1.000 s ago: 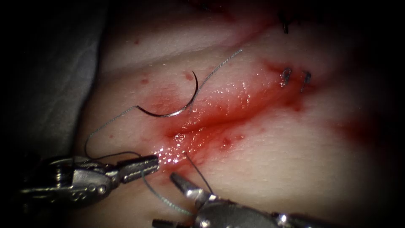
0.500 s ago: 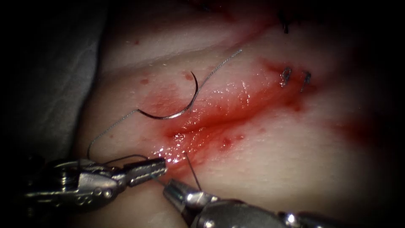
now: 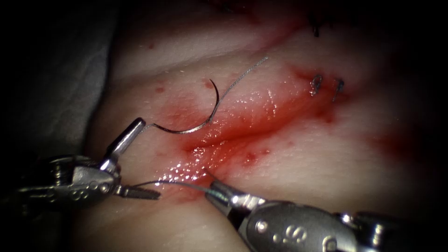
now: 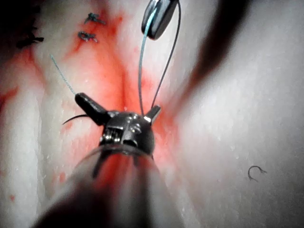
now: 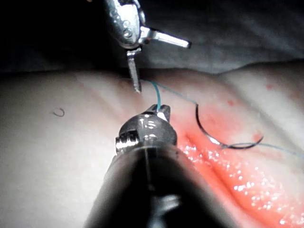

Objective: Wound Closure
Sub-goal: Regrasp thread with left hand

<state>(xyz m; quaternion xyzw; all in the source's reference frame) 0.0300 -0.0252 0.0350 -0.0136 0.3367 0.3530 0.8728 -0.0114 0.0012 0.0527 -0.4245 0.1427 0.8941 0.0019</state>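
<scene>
the tissue [image 3: 298,163] carries a long cut [image 3: 233,128] running from its lower left toward its upper right, wet with red fluid [image 3: 242,116]. the needle [image 3: 196,119] lies free on the surface just left of the cut, held by neither tool; its curve opens upward and leftward, the point up near the cut and the blunt end toward the left edge of the tissue. whether any part of it sits in the tissue cannot be told, though its whole arc shows. the thread [image 3: 242,74] runs from the needle's blunt end, and another stretch lies across the needle's arc toward the upper right. the left tool [image 3: 132,161] stands at the lower left edge of the tissue with its 2 jaws spread wide and released, 1 jaw raised toward the needle's blunt end, the other lying low beside a strand of thread; it grasps nothing. a second ago these jaws were clenched together and pointed at the cut. the right tool [image 3: 215,189] comes in from the lower right corner, its jaws clenched on the thread at the near end of the cut, having moved closer to the cut than 1 second before. in the left wrist view the left tool [image 4: 116,111] is spread, with 2 strands rising to the right tool [image 4: 159,19]. in the right wrist view the right tool [image 5: 159,113] grips the thread [image 5: 156,97], the needle [image 5: 211,135] lies beside the cut, and the left tool [image 5: 156,59] stands open. finished stitches [image 3: 326,86] sit at the upper right of the cut.
</scene>
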